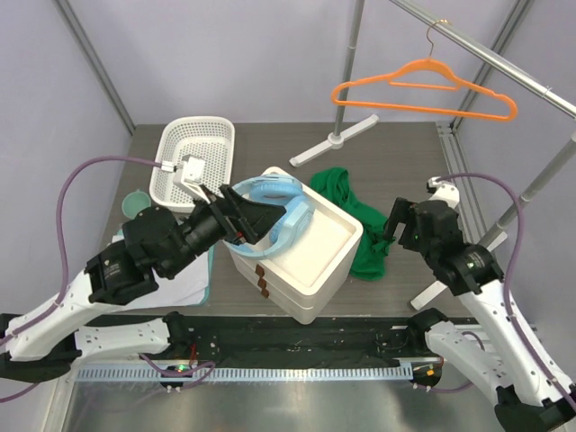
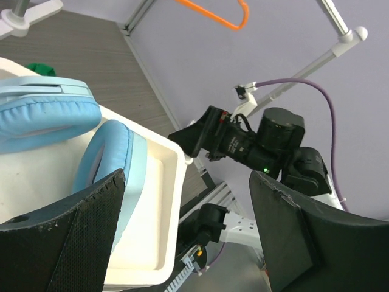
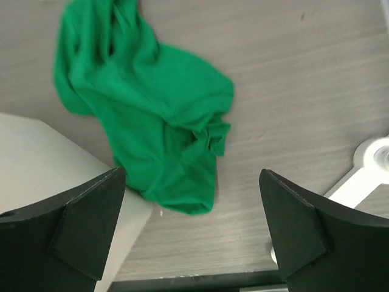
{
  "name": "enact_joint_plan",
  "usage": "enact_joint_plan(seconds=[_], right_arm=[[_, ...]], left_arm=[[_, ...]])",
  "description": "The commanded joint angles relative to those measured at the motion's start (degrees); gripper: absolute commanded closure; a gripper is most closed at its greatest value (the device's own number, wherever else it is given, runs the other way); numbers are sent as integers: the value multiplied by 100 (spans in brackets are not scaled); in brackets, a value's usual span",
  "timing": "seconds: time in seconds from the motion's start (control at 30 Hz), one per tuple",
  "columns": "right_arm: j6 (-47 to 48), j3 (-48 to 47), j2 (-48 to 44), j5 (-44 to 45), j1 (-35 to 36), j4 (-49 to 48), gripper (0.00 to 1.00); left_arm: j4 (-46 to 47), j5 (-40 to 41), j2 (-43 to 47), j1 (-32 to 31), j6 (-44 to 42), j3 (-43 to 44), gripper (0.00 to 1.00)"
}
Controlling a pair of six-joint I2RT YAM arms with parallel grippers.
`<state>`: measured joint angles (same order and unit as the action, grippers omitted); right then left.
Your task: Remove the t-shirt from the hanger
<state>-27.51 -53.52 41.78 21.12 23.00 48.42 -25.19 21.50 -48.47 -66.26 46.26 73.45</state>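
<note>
The dark green t-shirt (image 1: 358, 216) lies crumpled on the table, off the hanger and against the right side of the white box (image 1: 335, 255). It fills the upper left of the right wrist view (image 3: 158, 115). The bare orange hanger (image 1: 423, 90) hangs by its hook from the grey rail (image 1: 490, 56) and shows at the top of the left wrist view (image 2: 220, 16). My right gripper (image 1: 392, 227) is open and empty, just right of the shirt and above the table (image 3: 194, 225). My left gripper (image 1: 256, 223) is open and empty over the box (image 2: 188, 231).
Blue headphones (image 1: 281, 209) lie in the white box (image 2: 155, 201). A white basket (image 1: 193, 155) stands at the back left with a teal cup (image 1: 135, 202) near it. The rail's stand foot (image 1: 340, 139) is at the back; another foot (image 3: 371, 164) lies right of the shirt.
</note>
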Motion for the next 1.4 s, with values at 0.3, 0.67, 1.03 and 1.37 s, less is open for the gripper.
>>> enact_joint_plan(seconds=[0.3,0.67,1.03,1.37], right_arm=[[307,975,1936,-1364,-366,-2495,3],[404,1212,2510,-2281,-323,-3146,4],[-104,1598,2862,-989,501,-3443,7],[-1310,1994,3521,954,864,-3603,19]], left_arm=[[-197,258,100,-19,6,328,18],[-267,311,171,-19,-170,337,18],[-320,364,470,-19,-188,222,18],[-302,188,514,-19,-214,390,18]])
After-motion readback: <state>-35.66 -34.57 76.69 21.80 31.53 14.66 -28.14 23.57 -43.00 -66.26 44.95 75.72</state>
